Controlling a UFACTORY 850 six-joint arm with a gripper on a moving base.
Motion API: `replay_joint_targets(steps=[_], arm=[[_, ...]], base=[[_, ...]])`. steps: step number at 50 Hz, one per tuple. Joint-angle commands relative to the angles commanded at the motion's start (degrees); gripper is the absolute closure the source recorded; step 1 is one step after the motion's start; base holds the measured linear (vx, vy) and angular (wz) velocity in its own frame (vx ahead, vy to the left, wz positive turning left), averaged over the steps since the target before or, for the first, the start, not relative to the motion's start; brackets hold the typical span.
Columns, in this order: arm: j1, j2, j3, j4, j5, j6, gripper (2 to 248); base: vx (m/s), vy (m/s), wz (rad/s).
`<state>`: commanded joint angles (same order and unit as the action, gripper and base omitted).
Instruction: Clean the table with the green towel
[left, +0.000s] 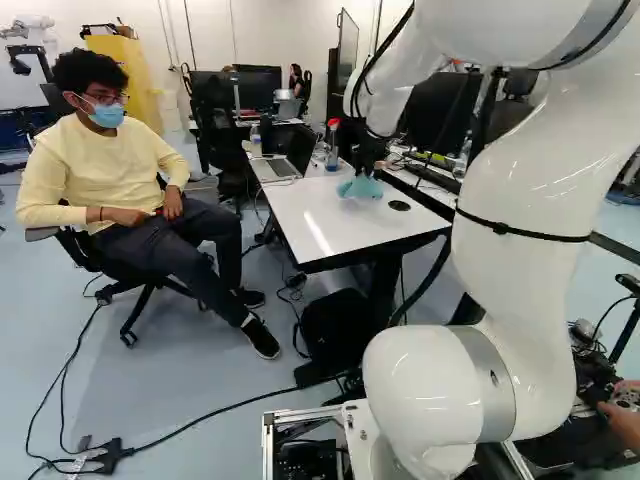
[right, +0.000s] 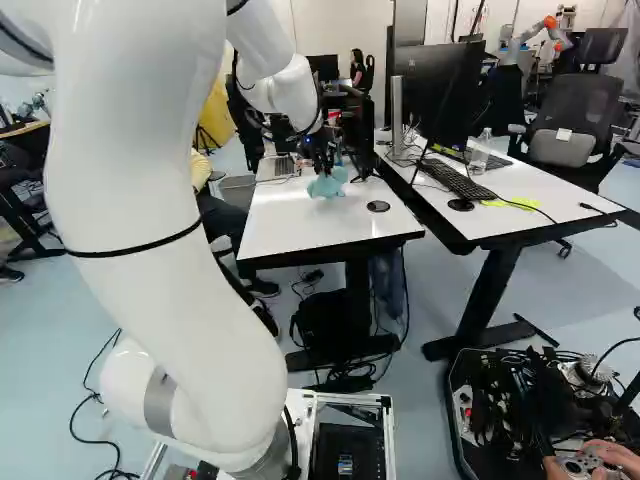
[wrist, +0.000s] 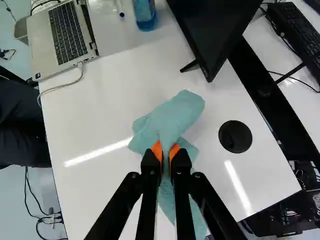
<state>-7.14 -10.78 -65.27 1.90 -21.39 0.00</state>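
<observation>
At the far middle of the left base view, my gripper (left: 368, 158) is over the white table (left: 330, 235), with the green towel (left: 360, 187) bunched at its fingertips. In the wrist view the gripper (wrist: 166, 152) is shut on the towel (wrist: 172, 117), pinching it between its orange pads. Part of the cloth bulges ahead of the fingertips and part trails back beneath the fingers. In the right base view the towel (right: 327, 184) shows below the gripper (right: 320, 160). Whether it touches the tabletop I cannot tell.
A laptop (wrist: 65, 37), a blue bottle (wrist: 145, 15) and a dark monitor (wrist: 212, 25) stand beyond the towel. Beside it is a round black cable cap (wrist: 235, 136). A second desk (right: 500, 215) adjoins on the right. A seated person is left of the table; another robot stands far back.
</observation>
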Motion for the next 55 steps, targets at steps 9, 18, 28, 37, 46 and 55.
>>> replay_joint_targets(steps=[9,18,28,37,46,55], arm=[[-0.78,2.06,2.31,0.0,0.0,0.0,213],[-1.59,4.36,4.84,0.0,0.0,0.0,213],[-3.36,5.82,6.41,0.0,0.0,0.0,213],[-5.22,6.57,7.21,0.0,0.0,0.0,213],[-7.11,7.07,7.74,0.0,0.0,0.0,213],[-8.91,6.85,7.52,0.0,0.0,0.0,213]], base=[[0.0,0.0,0.0],[0.0,0.0,0.0],[0.0,0.0,0.0],[0.0,0.0,0.0],[0.0,0.0,0.0],[0.0,0.0,0.0]])
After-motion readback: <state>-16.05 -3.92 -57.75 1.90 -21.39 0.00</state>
